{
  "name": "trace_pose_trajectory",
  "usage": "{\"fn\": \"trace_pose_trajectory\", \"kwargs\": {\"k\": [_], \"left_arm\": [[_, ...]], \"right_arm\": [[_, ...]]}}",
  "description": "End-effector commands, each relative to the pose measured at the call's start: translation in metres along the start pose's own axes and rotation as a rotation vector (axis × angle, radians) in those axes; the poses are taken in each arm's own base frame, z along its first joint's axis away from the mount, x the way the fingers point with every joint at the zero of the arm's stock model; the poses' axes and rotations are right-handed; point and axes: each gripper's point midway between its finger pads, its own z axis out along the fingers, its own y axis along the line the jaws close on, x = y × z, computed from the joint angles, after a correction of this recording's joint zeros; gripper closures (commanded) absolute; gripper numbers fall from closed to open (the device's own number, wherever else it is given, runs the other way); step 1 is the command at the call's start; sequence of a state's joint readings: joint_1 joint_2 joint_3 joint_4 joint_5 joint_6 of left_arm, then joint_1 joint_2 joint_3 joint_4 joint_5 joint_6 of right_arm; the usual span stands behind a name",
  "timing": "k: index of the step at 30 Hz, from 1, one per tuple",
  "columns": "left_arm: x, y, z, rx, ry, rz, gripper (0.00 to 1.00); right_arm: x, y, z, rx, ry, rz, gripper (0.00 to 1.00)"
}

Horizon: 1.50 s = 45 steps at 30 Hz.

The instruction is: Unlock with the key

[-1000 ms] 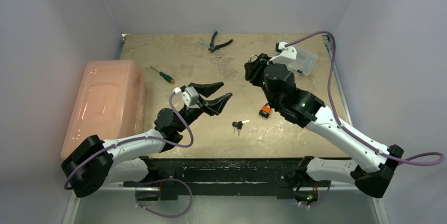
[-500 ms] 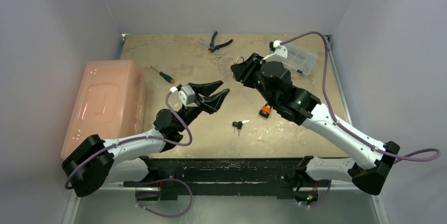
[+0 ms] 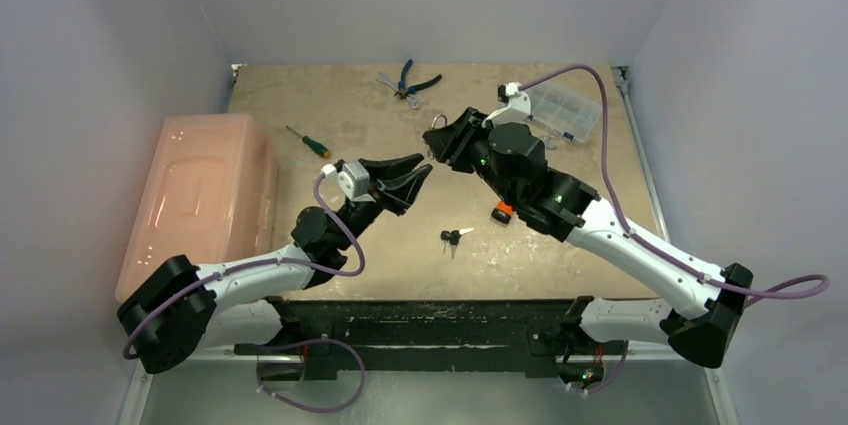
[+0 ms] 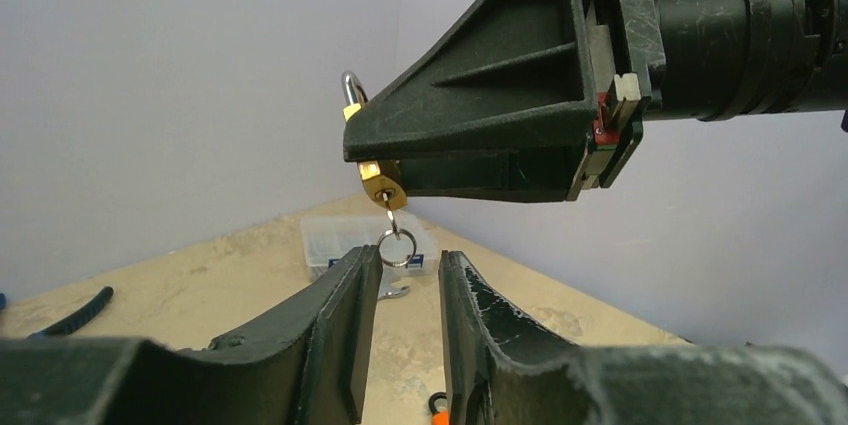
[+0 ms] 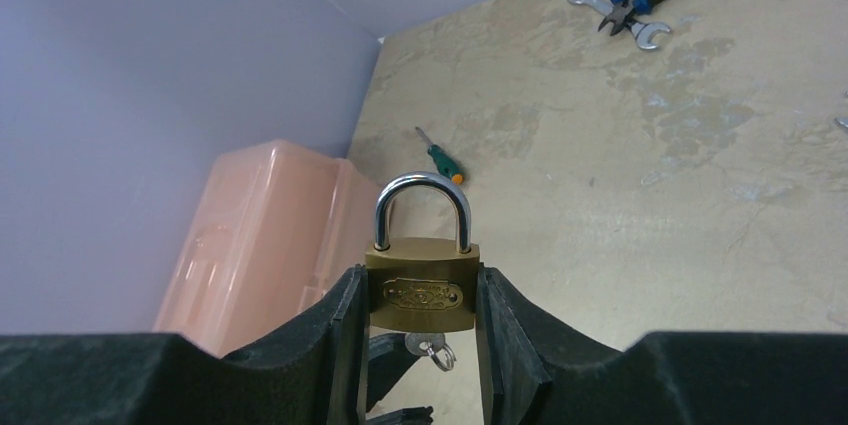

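Padlock (image 5: 420,290) placement, please?
— Right fingers (image 5: 340,335) clamped its brass sides, holding it up over the worktop (image 5: 650,145) with the keyhole facing down.
And the left?
— Left fingers (image 4: 340,295) stood narrowly apart and empty, just under the inserted key (image 4: 391,208) and its ring (image 4: 397,248), likely lined up to pinch it.

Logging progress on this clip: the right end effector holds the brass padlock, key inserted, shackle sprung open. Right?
No: the right wrist view shows the shackle closed, both legs seated in the brass padlock. The right end effector holds it, key inserted.
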<state>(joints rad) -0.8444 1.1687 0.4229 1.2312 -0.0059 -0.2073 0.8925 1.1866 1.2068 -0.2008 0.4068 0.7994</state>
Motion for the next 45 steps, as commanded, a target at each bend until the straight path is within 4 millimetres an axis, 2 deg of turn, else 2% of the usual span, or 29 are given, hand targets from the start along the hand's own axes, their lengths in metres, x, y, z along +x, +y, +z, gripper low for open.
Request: {"fn": "trace_pose_trajectory", "kwargs": {"k": [1, 7, 15, 23, 40, 45], "left_arm": [[-0.018, 0.002, 0.007, -0.011, -0.055, 0.003, 0.68], [-0.020, 0.006, 0.007, -0.031, -0.061, 0.013, 0.71], [-0.017, 0.011, 0.008, -0.054, -0.043, 0.039, 0.80], [-0.022, 0.012, 0.007, -0.059, -0.055, 0.049, 0.81], [-0.025, 0.008, 0.005, -0.037, -0.057, 0.073, 0.68], [-0.026, 0.002, 0.005, -0.006, -0.054, 0.082, 0.57]], "right_arm": [[-0.005, 0.019, -0.001, -0.082, -0.026, 0.020, 1.00], [-0.001, 0.023, -0.002, -0.098, -0.016, 0.010, 1.00], [0.004, 0.030, -0.002, -0.121, 0.001, 0.010, 1.00], [0.011, 0.031, 0.000, -0.116, 0.009, -0.005, 1.00], [0.006, 0.030, 0.003, -0.086, -0.015, -0.025, 1.00], [0.003, 0.029, 0.004, -0.071, -0.024, -0.035, 1.00]]}}
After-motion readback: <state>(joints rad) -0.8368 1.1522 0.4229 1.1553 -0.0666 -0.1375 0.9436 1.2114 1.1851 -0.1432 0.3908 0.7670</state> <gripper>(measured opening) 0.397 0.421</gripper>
